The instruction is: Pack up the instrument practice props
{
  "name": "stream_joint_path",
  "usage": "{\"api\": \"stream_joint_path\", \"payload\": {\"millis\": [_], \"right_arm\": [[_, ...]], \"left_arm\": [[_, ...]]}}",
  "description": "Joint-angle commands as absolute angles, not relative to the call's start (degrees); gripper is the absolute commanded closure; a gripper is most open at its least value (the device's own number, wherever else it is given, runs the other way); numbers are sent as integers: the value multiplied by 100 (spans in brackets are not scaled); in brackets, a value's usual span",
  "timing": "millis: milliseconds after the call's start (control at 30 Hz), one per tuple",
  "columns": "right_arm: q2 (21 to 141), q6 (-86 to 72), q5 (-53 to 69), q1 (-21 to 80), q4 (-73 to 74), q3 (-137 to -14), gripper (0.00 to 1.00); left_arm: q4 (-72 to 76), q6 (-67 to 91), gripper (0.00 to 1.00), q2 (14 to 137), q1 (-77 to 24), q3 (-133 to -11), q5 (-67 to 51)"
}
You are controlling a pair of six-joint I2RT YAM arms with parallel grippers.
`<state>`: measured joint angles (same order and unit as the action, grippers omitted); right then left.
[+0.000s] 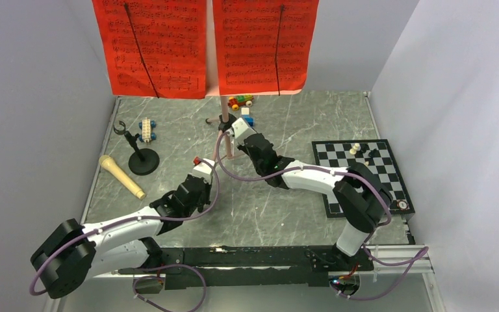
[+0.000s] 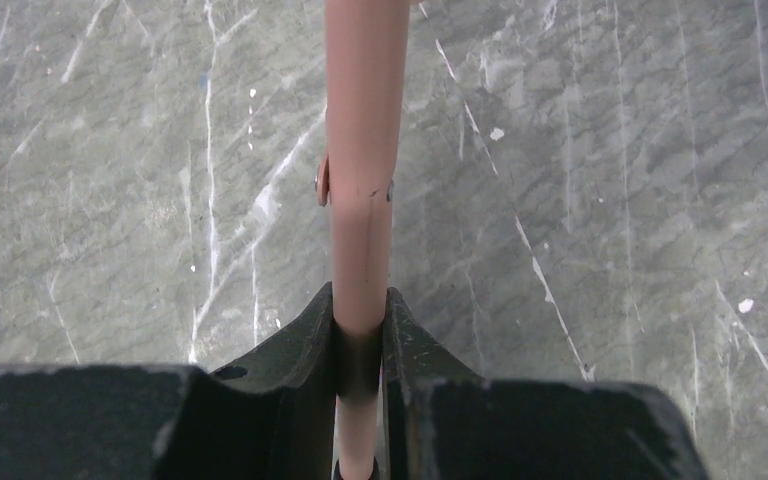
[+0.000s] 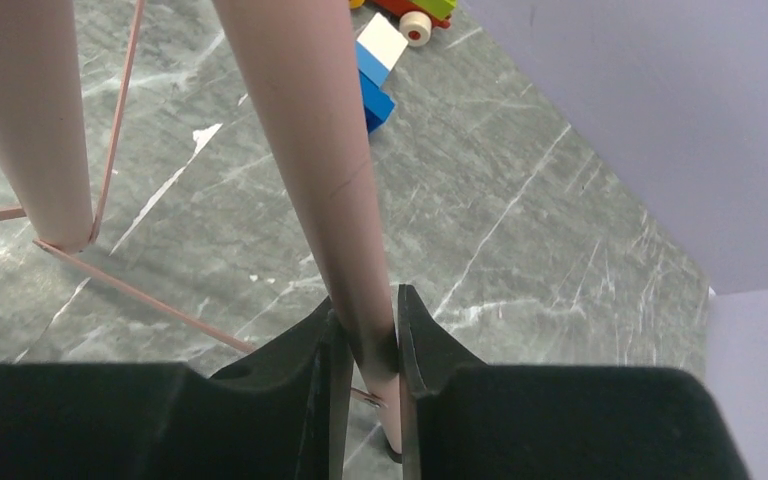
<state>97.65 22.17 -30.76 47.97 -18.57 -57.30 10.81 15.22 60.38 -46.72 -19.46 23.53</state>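
Observation:
The pink music stand [image 1: 224, 109] stands at the back middle, its desk covered by two red sheet-music pages [image 1: 149, 45] [image 1: 263, 45]. My left gripper [image 1: 203, 166] [image 2: 360, 320] is shut on one pink leg [image 2: 363, 150] of the stand. My right gripper [image 1: 235, 127] [image 3: 365, 322] is shut low on another pink leg [image 3: 305, 140], with the stand's centre post to its left. The beige microphone [image 1: 122, 177] lies at the left. The black round-base mic stand [image 1: 141, 159] is upright just behind it.
A chessboard [image 1: 344, 195] with pieces lies at the right. Toy block cars sit near the stand: one [image 1: 146, 130] at the left, one [image 1: 240, 101] behind it, and a blue-white block [image 3: 372, 70] close to my right gripper. Walls enclose three sides.

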Motion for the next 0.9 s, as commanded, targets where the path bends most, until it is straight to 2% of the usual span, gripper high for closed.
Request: {"api": "stream_joint_path", "payload": {"millis": [0,567,867], "right_arm": [[9322,1478,-3331,5122,-1414,-5660,100],[8580,-331,-3827,6152,669,-5455,100],[8336,-729,-3947,6494,1178,-5396,100]], "left_arm": [[618,1922,100,5706,-4743,-1912,2141],[454,2286,100,5326,-4752,-1642,1987],[294,2648,100,4991,-4783,-1501,1921]]}}
